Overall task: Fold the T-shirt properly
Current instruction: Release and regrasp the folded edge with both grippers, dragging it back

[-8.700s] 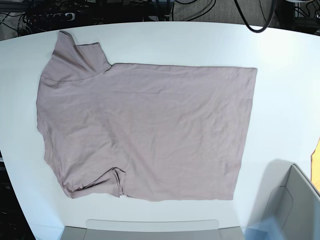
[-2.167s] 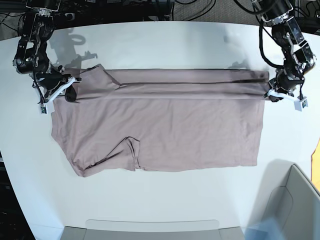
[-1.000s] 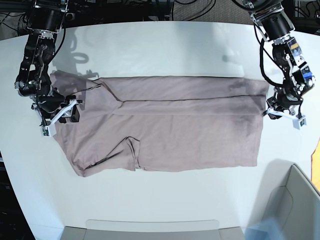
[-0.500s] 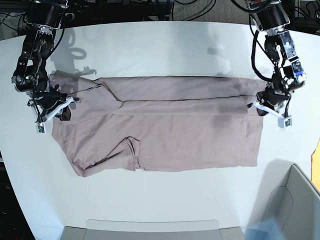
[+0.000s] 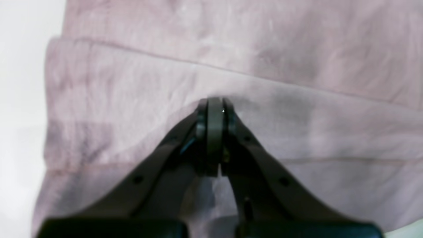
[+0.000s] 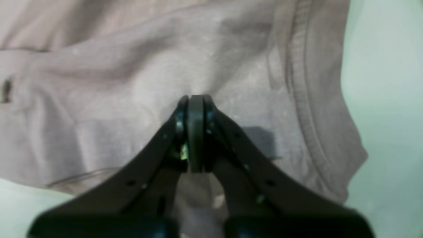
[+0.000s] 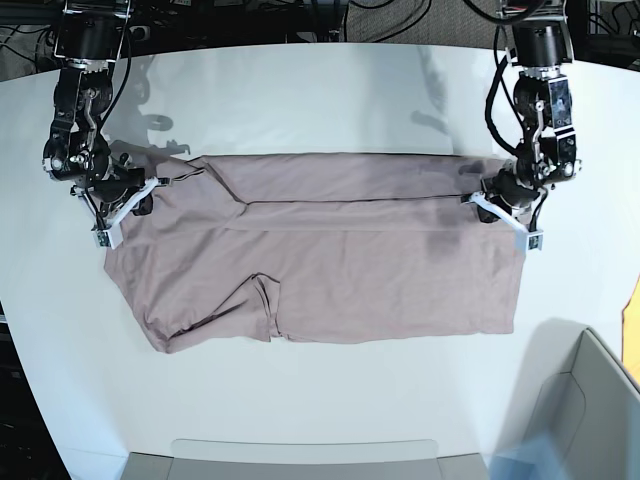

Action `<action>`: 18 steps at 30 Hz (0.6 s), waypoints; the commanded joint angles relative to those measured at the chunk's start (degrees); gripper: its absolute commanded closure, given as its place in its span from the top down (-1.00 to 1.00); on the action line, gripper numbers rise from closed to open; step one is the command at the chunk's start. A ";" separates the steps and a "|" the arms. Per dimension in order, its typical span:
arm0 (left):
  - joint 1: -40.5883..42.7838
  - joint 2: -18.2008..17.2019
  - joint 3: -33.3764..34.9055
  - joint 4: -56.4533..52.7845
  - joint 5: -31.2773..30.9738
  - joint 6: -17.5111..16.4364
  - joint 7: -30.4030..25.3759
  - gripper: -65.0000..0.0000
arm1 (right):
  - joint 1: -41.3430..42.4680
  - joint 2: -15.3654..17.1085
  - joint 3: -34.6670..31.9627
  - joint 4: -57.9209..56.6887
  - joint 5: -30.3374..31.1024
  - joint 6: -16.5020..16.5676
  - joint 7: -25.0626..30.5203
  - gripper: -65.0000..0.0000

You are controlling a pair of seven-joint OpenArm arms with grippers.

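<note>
The mauve-pink T-shirt lies flat on the white table, its far part folded over into a long band. A sleeve is tucked in at the near left. My left gripper sits at the band's right end in the base view. In the left wrist view the left gripper is shut just over the T-shirt, with no cloth showing between the jaws. My right gripper rests at the shirt's left end. The right wrist view shows the right gripper shut over the T-shirt, beside a ribbed hem.
A grey bin stands at the table's near right corner. A grey tray edge runs along the front. Cables hang behind the table's far edge. An orange object shows at the right border.
Both grippers are still shut. Each arm has shifted inward over its end of the folded band. The shirt itself lies as before.
</note>
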 commanded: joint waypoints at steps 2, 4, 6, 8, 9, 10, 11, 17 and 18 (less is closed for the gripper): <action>3.83 -1.16 0.81 0.02 1.47 0.71 1.97 -1.00 | -1.69 0.81 -0.41 1.47 -1.52 0.27 0.62 -1.00; 7.61 -2.30 0.37 0.02 1.47 0.80 1.35 -1.00 | -3.54 0.81 -0.24 2.09 -1.79 0.27 0.62 -1.00; 11.39 -3.44 0.29 0.11 1.38 0.80 0.56 -1.00 | -5.56 0.90 -0.15 2.97 -1.70 0.27 0.62 -1.00; 15.61 -4.06 0.29 0.81 1.38 0.71 -1.11 -1.00 | -7.67 1.08 -0.15 4.37 -1.70 0.27 0.62 -1.00; 17.45 -4.06 0.29 1.43 1.38 0.71 -1.37 -1.00 | -8.55 1.69 -0.15 5.25 -1.70 0.27 0.62 -1.00; 19.56 -4.06 0.29 2.39 1.38 0.71 -1.55 -1.00 | -9.69 2.31 -0.41 6.13 -1.70 0.27 0.53 -1.00; 21.23 -4.06 0.29 3.36 1.38 0.71 -1.64 -1.00 | -10.75 2.66 -0.50 7.01 -1.70 0.27 0.53 -1.00; 28.88 -3.97 0.20 8.11 1.38 0.89 -1.46 -1.00 | -17.52 2.92 -0.15 13.69 -1.70 0.27 0.27 -1.00; 29.76 -3.97 0.20 8.81 1.38 0.89 -1.46 -1.00 | -18.57 2.92 -0.15 14.48 -1.70 0.27 0.27 -1.00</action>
